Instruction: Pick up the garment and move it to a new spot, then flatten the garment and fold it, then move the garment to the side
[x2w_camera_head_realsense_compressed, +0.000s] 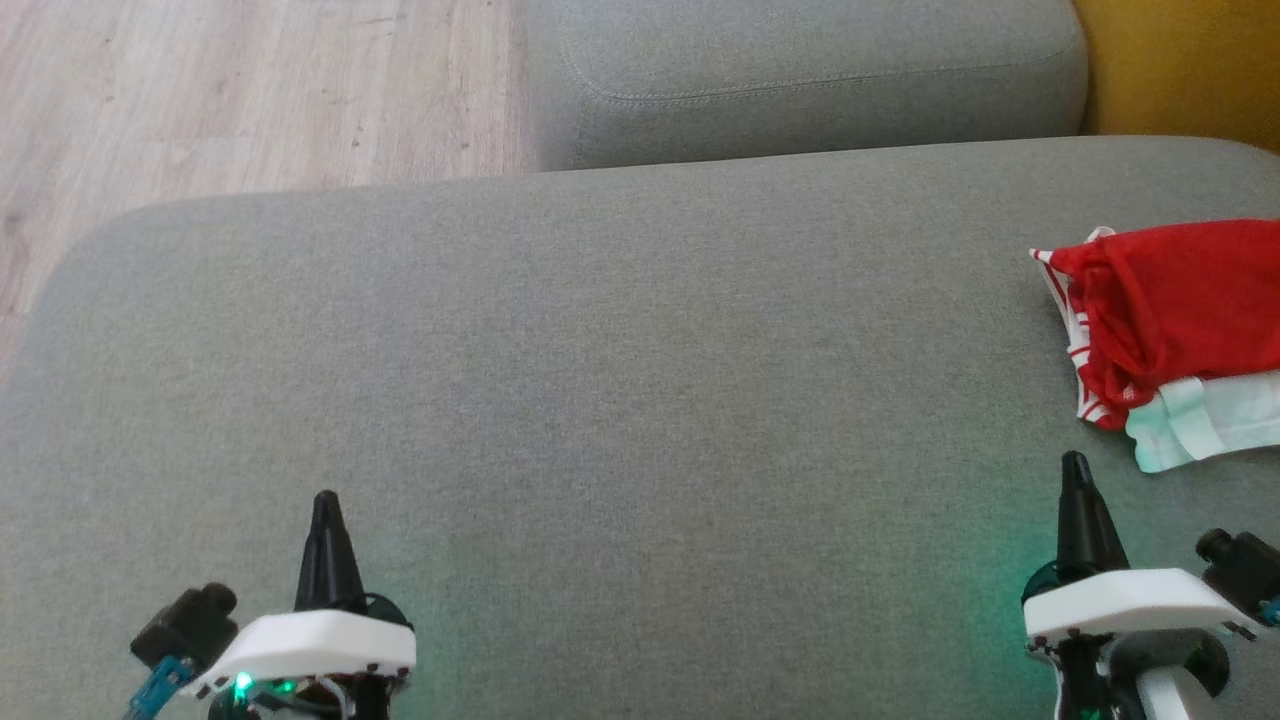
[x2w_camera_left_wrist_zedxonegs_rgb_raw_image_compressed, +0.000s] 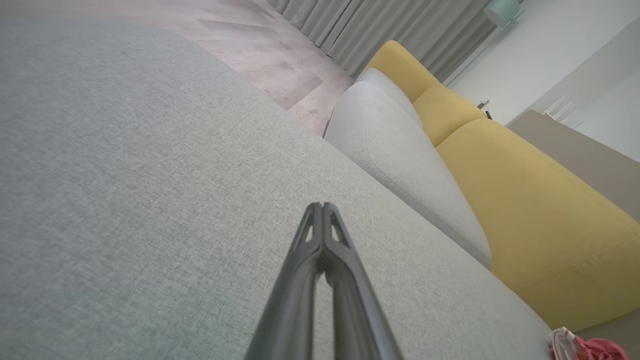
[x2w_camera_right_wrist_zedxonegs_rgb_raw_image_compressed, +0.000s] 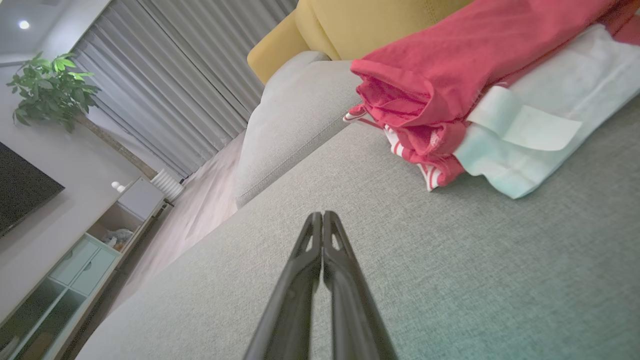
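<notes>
Well, you had the broad grey seat cushion (x2w_camera_head_realsense_compressed: 600, 400) spread across almost the whole head view, its fabric bare through the middle. Beyond its far edge lay the wooden floor (x2w_camera_head_realsense_compressed: 250, 90) on your left, a smaller grey cushion (x2w_camera_head_realsense_compressed: 800, 80) butted against the big one, and a yellow backrest (x2w_camera_head_realsense_compressed: 1180, 60) in the far right corner. The garment (x2w_camera_head_realsense_compressed: 1170, 290), red with white-striped trim, sat bunched in folds on the seat cushion at the right side, partly cut off by the frame. A pale mint-white fabric (x2w_camera_head_realsense_compressed: 1200, 420) stuck out from beneath its near side; you could not tell whether that belonged to the same piece. Your right claw (x2w_camera_head_realsense_compressed: 1075, 460) was near the garment's near-left corner but apart from it, and in the right wrist view its two dark fingers (x2w_camera_right_wrist_zedxonegs_rgb_raw_image_compressed: 297, 285) were pressed together to the tip with nothing between them. Your left claw (x2w_camera_head_realsense_compressed: 326, 497) was well apart from the garment, over bare cushion at the lower left, its fingers (x2w_camera_left_wrist_zedxonegs_rgb_raw_image_compressed: 295, 285) likewise pinched together and empty.
</notes>
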